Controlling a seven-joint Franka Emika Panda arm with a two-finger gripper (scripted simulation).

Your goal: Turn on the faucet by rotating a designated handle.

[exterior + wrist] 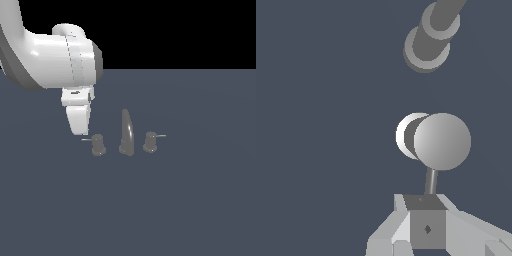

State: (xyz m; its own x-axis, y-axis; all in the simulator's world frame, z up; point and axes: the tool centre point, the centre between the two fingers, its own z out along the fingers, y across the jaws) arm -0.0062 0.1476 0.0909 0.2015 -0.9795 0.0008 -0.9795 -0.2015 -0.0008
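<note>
On the wide grey floor, well clear of its edges, we see the squat handle (98,144), its thin lever (430,181) just below our gripper (427,225) fingers, not yet gripped.

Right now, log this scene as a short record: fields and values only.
surface: plain dark blue-grey table
faucet: dark-grey three-piece set, tall curved spout between two squat knobs
handle: knob on the exterior view's left, thin lever pointing away from the spout
other knob: exterior view's right, lever pointing away from the spout
gripper: hangs just above the handle's lever end
wrist view: lever rod runs from the knob towards the fingers
grip state: handle not yet gripped
</note>
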